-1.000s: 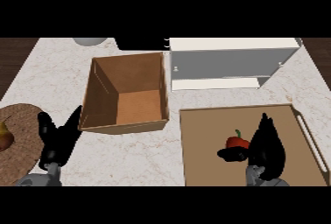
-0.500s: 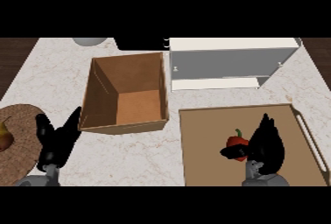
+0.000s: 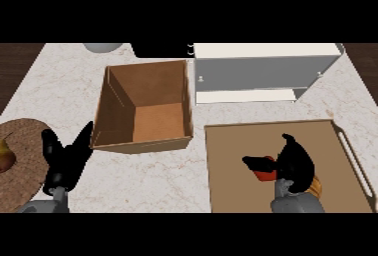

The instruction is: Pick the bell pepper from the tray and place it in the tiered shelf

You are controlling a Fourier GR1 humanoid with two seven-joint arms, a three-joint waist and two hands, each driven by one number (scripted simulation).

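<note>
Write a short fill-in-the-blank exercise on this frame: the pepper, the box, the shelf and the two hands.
1. The right robot hand is over the tray, partly covering the ____ bell pepper.
2. The cardboard box stands to the ____ of the tiered shelf.
3. The left robot hand, at the view's lower left, rests ____ and holds nothing.
Missing words: red; left; open.
</note>
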